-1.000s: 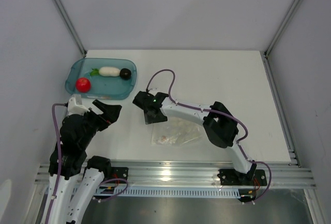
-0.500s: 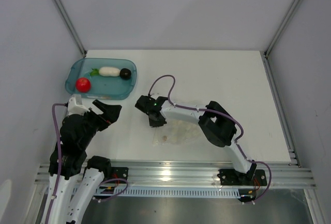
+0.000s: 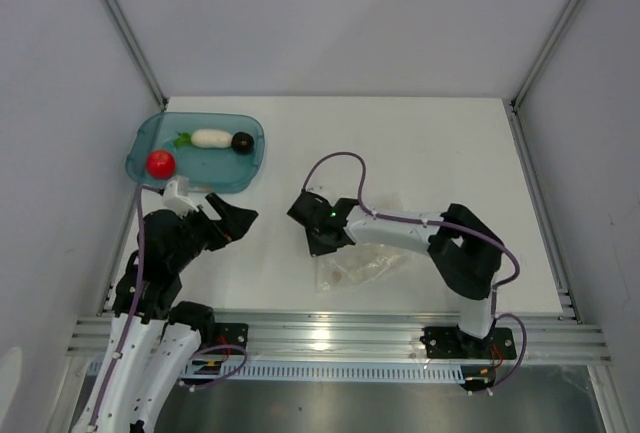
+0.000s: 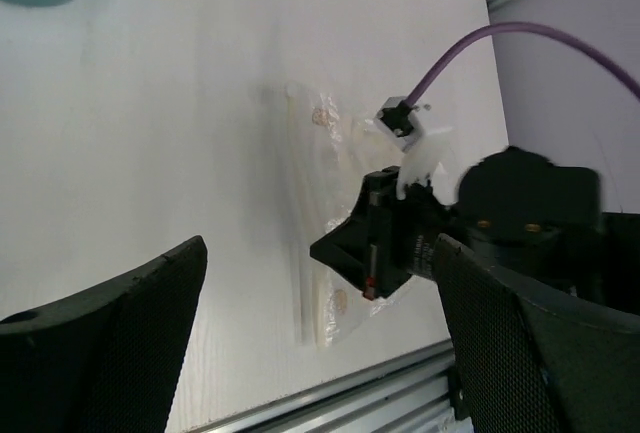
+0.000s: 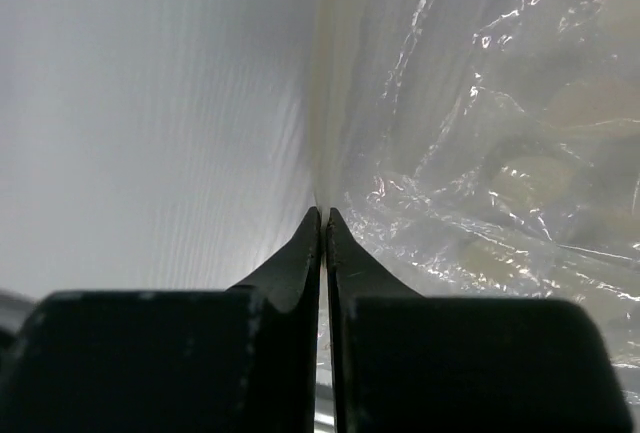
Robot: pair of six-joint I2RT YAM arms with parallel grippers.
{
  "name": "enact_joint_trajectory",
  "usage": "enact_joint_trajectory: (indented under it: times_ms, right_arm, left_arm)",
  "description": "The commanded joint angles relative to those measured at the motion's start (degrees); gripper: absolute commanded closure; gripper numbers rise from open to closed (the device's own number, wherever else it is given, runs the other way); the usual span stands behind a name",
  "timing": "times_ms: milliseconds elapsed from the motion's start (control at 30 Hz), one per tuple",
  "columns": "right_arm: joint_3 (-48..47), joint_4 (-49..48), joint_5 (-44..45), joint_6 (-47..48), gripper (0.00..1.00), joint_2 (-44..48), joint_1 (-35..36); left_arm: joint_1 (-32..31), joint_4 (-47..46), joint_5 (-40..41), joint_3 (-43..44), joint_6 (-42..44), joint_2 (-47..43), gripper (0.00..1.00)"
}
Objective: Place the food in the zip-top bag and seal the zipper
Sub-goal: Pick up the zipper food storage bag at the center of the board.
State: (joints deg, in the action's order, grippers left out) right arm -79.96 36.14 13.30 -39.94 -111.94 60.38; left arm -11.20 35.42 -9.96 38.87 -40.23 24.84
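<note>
Three food pieces sit in the teal tray: red tomato at its near-left corner, white radish and dark round piece side by side along its far side. None is bagged. The zip-top bag lies flat on the table, well apart from the tray, to its right and toward the arm bases. It looks empty of food. The right gripper is pressed fully together at the bag's tray-side edge. The wrist view shows the zipper strip running straight into the tips, so I judge it a pinch on that edge. The left gripper is spread wide, holding nothing, between tray and bag. Left to do: open the mouth, load three pieces, seal.
</note>
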Motion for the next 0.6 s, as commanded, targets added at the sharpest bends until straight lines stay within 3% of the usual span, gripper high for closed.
enact_joint_trajectory:
  times_ms: [0, 133, 267, 367, 567]
  right_arm:
    - [5.59, -8.69, -6.69, 6.36, 1.00, 10.67, 0.53]
    - [18.40, -17.23, -18.64, 9.97, 1.00, 24.36, -0.44]
    - [25.27, -21.98, -26.91, 10.59, 1.00, 33.09, -2.28]
    - [27.66, -22.96, -31.49, 10.33, 1.00, 36.43, -3.86]
    - [28.46, -23.83, -31.49, 7.87, 1.00, 40.04, -4.48]
  left_arm:
    - [-0.22, -8.24, -11.19, -4.14, 1.12, 1.44, 0.05]
    - [-0.31, -15.98, -19.12, -9.51, -1.17, 2.67, 0.09]
    - [-1.63, -21.43, -23.00, -12.15, -3.62, 3.90, 0.11]
    - [-5.22, -25.04, -22.31, -13.47, -5.38, 4.51, 0.12]
    - [-16.46, -26.36, -15.02, -14.17, -6.79, 7.68, 0.15]
